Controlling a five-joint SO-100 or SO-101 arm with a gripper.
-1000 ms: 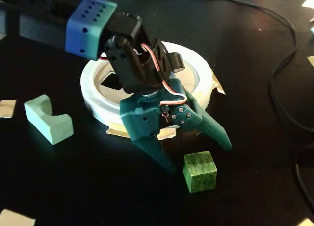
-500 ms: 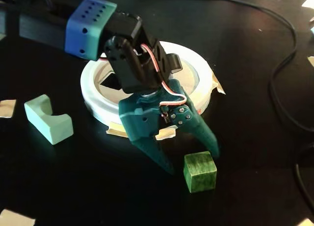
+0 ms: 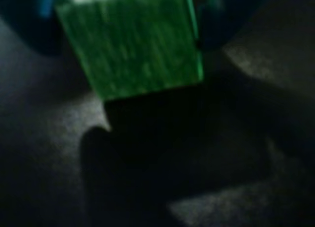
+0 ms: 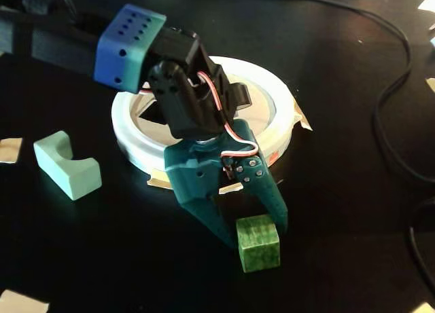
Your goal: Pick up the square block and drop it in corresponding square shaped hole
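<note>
Fixed view: square block [image 4: 257, 242] is seen resting on the dark surface [image 4: 353, 211], in front of the white-rimmed round panel [image 4: 282, 99].
Hand: teal hand [image 4: 257, 235] is lowered over the block, one finger at each side face; jaws look drawn in against it, though firm contact cannot be confirmed.
Wrist view: block [image 3: 130, 42] fills the upper frame, blurred, flanked by dark finger shapes; surface below is in shadow.
Square shaped hole: a dark cutout [image 4: 151, 111] is partly visible behind the arm; its outline is mostly hidden.
Other items: pale mint notched block [image 4: 66, 165] lies well apart, at left.
Handling judgement: block is judged light and rigid; glossy faces may slip, so opposite flat faces are best gripped squarely, mid-height.
</note>
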